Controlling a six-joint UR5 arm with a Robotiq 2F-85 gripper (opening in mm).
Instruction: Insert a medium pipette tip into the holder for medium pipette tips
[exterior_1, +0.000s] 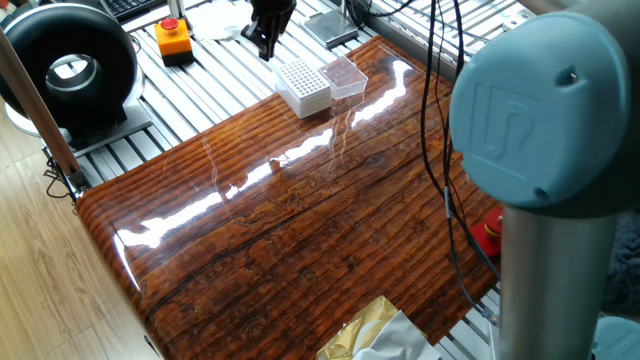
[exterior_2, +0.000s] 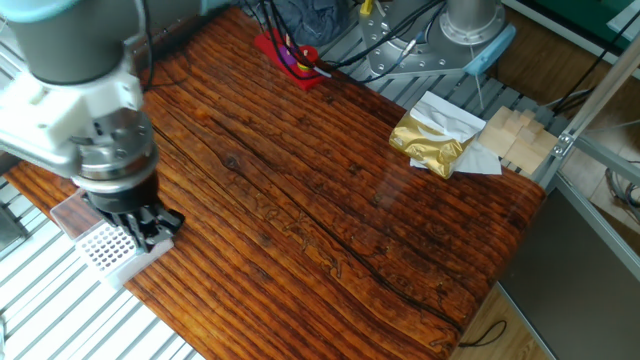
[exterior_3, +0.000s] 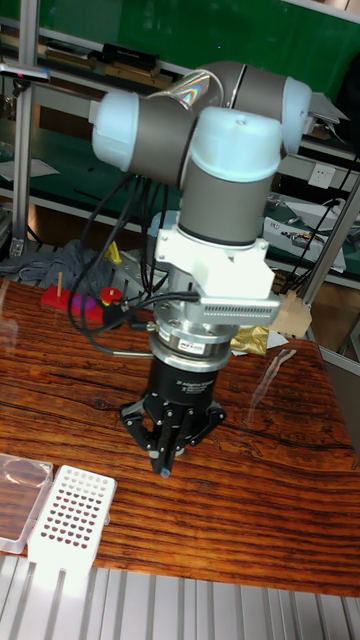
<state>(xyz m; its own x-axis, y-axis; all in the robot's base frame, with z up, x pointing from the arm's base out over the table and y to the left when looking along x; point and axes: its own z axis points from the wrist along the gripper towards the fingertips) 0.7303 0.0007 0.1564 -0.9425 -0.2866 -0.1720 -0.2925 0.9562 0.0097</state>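
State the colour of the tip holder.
White, with a grid of dark holes; clearest in the tall fixed view.

arm: grey tube links, pale blue joint caps, one cap embossed with a UR logo | wrist: white ribbed flange, silver ring | gripper: black, printed lettering too small to read | cables: black, looped alongside

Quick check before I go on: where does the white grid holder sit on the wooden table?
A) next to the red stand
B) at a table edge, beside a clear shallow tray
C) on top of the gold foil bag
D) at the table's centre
B: the holder sits at the table edge beside the clear tray.
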